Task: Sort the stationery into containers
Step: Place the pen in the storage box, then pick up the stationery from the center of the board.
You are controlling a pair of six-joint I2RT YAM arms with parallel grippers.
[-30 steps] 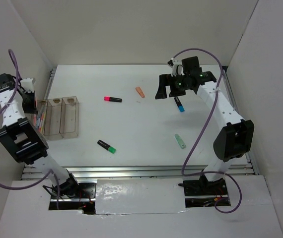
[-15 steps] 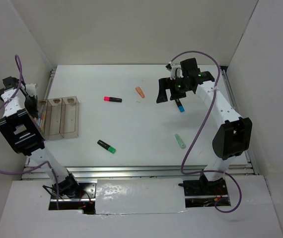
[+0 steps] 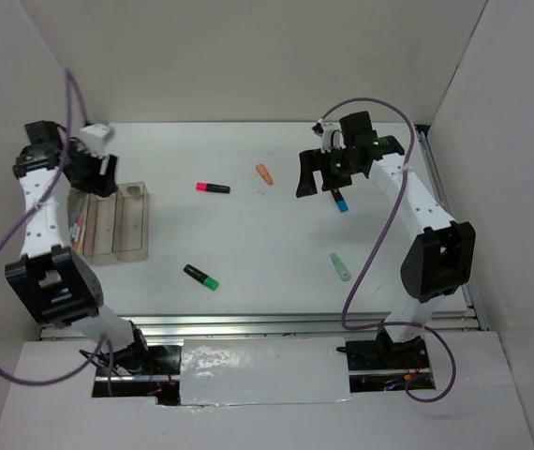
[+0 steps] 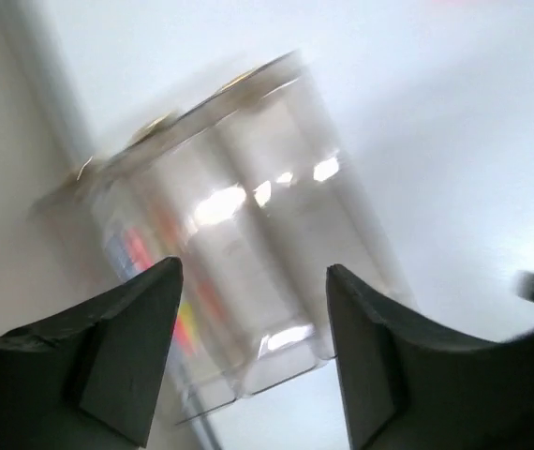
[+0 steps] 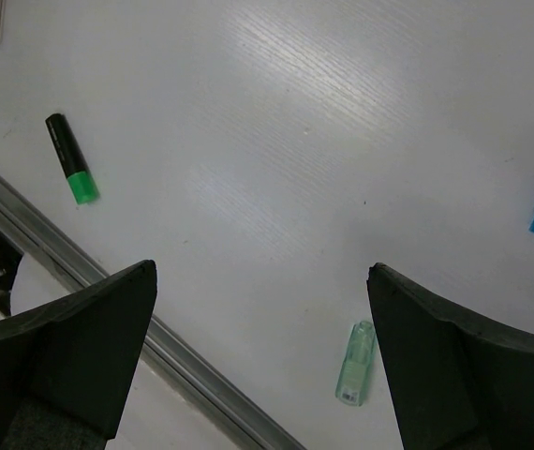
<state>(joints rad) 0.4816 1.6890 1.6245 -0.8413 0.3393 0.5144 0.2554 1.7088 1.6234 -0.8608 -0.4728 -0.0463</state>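
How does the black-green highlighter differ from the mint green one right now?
The black-green highlighter is black with a green end; the mint green highlighter is pale mint throughout. The black-green one lies nearer the bins; the mint one lies far to their right. Both lie flat, loose, outside the bins.

Clear brownish plastic containers point(image 4: 276, 234) are marked by glossy highlights; the white table point(image 5: 276, 122) is finished matt and finely grained, with a metal rail point(image 3: 248, 324).
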